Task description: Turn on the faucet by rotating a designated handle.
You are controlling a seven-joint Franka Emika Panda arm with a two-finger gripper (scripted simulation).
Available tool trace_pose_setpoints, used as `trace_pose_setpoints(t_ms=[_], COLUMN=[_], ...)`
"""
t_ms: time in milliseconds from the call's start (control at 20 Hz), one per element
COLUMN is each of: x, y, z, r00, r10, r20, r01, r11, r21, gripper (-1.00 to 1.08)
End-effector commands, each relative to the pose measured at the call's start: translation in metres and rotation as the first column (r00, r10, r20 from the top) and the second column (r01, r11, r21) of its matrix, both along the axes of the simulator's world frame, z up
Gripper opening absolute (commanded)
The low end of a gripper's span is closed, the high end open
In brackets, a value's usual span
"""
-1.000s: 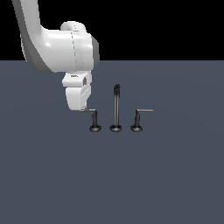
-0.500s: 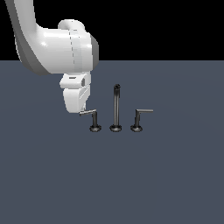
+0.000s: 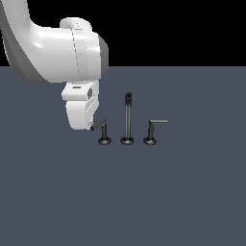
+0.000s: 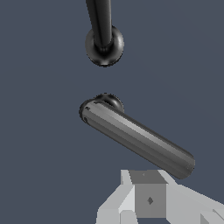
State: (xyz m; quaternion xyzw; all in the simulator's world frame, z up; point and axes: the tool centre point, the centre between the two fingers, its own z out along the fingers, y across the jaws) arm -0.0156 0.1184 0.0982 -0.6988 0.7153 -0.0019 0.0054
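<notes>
On dark grey floor (image 3: 192,192), faucet (image 3: 127,120) stands upright.

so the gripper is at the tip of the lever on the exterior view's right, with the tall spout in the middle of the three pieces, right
Not quite. The gripper is at the tip of the handle on the exterior view's left; the other lever, on the exterior view's right, stands untouched. The exterior view shows this. The tall spout is indeed in the middle of the three pieces.

The exterior view looks from far off, level. The wrist view looks down, close above the handle (image 4: 135,140), which both show.
</notes>
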Motion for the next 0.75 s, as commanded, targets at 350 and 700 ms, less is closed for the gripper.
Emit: trace_pose_setpoints(t_ms=[350,700], x=[-0.017,-0.03], y=[-0.02,-0.041], z=[0.0,0.0], r00=[1.0,1.0], r10=[0.001,0.001], r20=[-0.006,-0.01], r01=[-0.002,-0.001], r11=[1.0,1.0], r21=[-0.002,-0.005], gripper=[-1.0,-1.0])
